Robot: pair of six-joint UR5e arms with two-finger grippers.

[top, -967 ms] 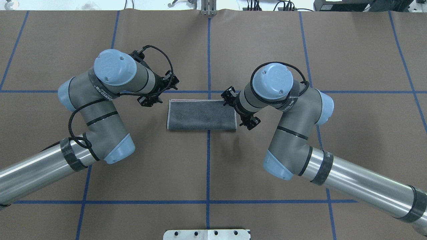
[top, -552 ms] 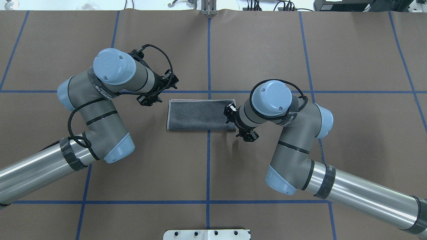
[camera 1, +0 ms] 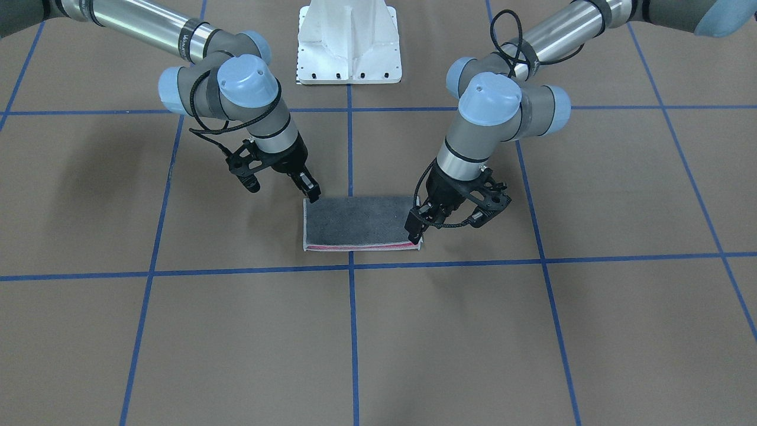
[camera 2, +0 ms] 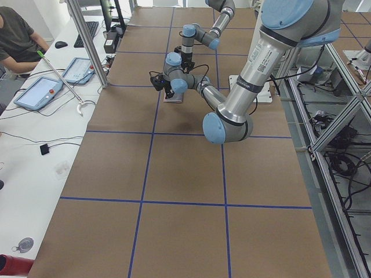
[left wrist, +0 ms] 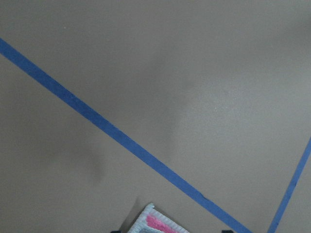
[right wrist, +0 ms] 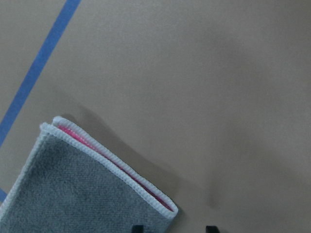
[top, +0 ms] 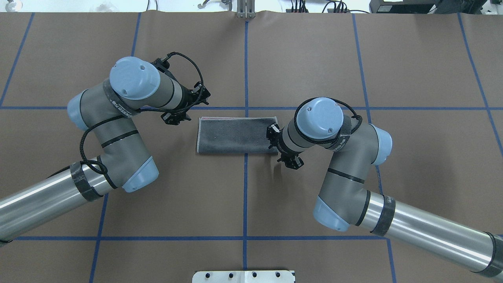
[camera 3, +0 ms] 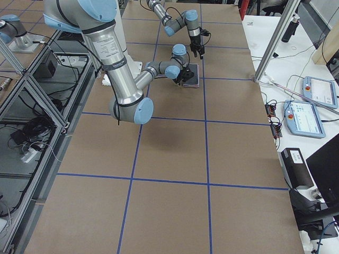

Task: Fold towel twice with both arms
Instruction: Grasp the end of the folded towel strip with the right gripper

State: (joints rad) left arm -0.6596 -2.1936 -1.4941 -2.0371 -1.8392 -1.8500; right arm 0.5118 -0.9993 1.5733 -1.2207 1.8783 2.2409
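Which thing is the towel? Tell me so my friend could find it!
Look at the big brown table crossed by blue tape lines. In its middle, between the left arm and the right arm, lies the towel. It's the only soft thing there: a flat dark grey rectangle with a pale hem and pink peeking out along one edge.

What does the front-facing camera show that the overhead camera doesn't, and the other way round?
Only the front-facing view shows much of the white base and a clear pink strip along the edge of the towel farthest from the robot. Only the overhead view shows the cables and gear beyond the table's far edge. Both show the folded towel lying grey side up on the brown table, the blue tape lines, the left gripper by one corner and the right gripper by the diagonally opposite one.
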